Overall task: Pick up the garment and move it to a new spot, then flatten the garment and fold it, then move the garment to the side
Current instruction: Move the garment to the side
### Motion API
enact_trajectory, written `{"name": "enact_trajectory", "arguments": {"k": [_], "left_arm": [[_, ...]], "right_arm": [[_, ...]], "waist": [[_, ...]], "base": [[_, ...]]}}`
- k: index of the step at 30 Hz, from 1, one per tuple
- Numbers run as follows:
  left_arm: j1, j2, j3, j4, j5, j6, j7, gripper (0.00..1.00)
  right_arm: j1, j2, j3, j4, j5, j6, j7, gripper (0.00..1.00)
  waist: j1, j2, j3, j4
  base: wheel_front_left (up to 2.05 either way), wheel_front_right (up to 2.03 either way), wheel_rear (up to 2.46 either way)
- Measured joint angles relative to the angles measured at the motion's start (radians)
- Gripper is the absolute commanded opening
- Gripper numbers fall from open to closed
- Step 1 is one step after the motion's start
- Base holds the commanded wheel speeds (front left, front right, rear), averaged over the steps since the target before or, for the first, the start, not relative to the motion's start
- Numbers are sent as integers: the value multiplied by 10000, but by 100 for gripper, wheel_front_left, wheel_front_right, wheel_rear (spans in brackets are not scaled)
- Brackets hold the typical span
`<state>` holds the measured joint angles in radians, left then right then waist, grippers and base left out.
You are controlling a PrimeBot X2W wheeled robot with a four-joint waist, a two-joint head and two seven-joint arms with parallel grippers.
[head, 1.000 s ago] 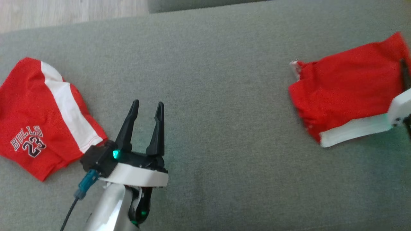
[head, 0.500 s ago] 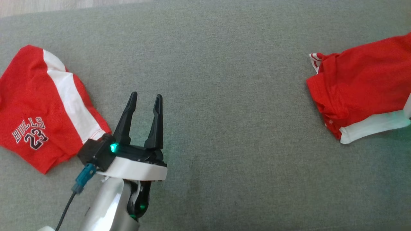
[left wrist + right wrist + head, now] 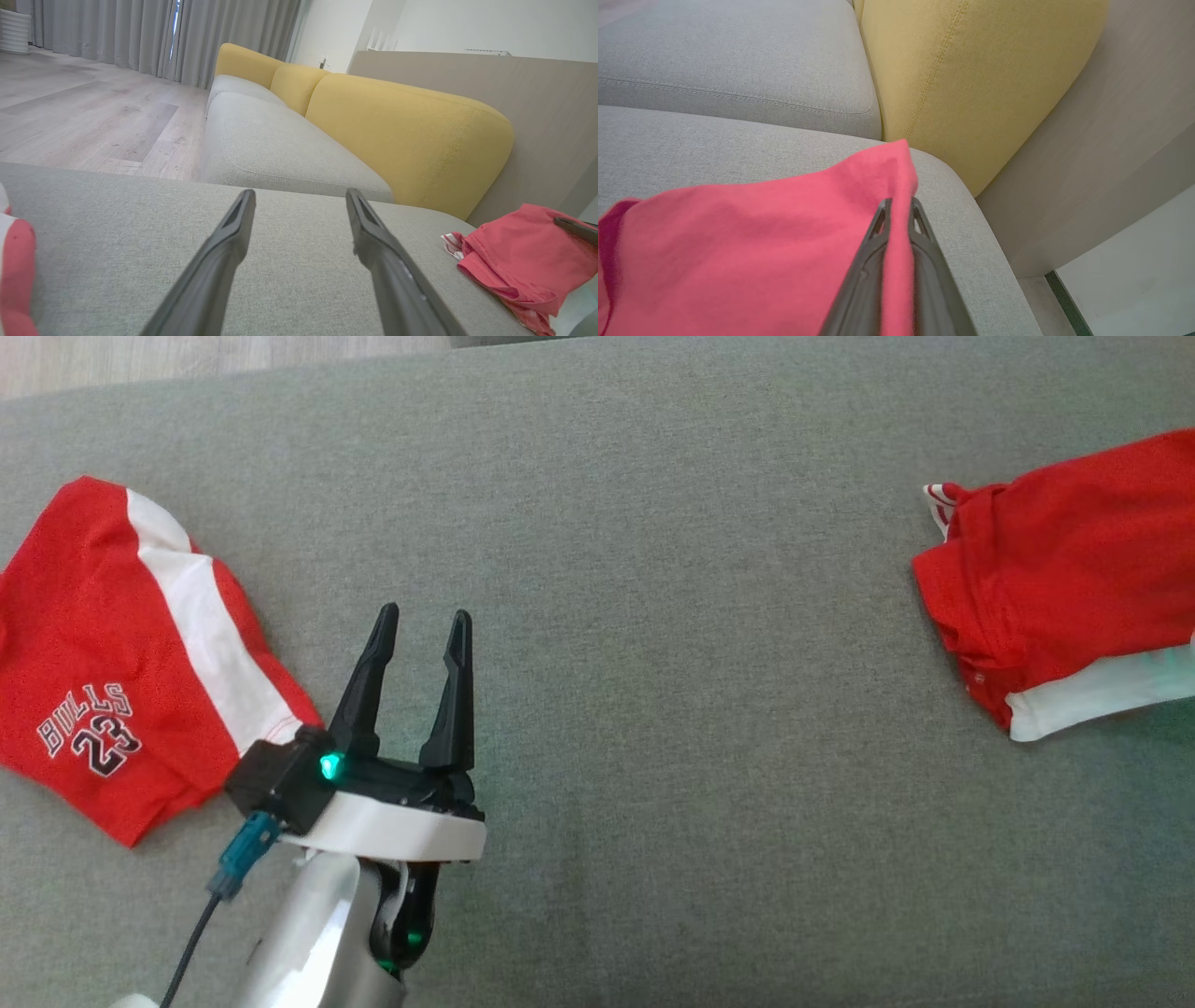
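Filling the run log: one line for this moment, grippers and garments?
left gripper: open, empty, above grey cushion | right gripper: shut on red garment | Bulls 23 garment: lying left, unheld

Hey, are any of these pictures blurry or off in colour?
Head view: sharp, with a green tint on the white hem of the right-hand garment. Right wrist view: that garment looks washed-out pink, soft close to the right end effector.
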<state>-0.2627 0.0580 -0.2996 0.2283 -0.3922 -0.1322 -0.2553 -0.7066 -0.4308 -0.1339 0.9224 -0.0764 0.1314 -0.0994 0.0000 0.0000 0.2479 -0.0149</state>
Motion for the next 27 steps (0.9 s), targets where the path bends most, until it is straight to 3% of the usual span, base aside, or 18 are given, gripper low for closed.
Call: {"name": "enact_trajectory", "arguments": {"k": [15, 16, 17, 27], "left_arm": [[0, 0, 19, 8, -38, 0, 0, 100], [0, 0, 19, 15, -38, 0, 0, 100], [0, -2, 17, 21, -38, 0, 0, 100], [92, -6, 157, 165, -38, 0, 0, 100]], "right_arm": [[-23, 219, -474, -44, -395, 0, -184, 0], [-23, 263, -460, -50, -393, 0, -219, 45], [-22, 320, -445, -56, -393, 0, -274, 100], [23, 1045, 144, -627, 10, 0, -637, 100]], "waist": [[0, 0, -21, -73], [1, 0, -39, -80], [1, 0, -65, -86], [0, 0, -743, -208]], "base": [[0, 0, 0], [0, 0, 0], [0, 0, 0], [0, 0, 0]]}}
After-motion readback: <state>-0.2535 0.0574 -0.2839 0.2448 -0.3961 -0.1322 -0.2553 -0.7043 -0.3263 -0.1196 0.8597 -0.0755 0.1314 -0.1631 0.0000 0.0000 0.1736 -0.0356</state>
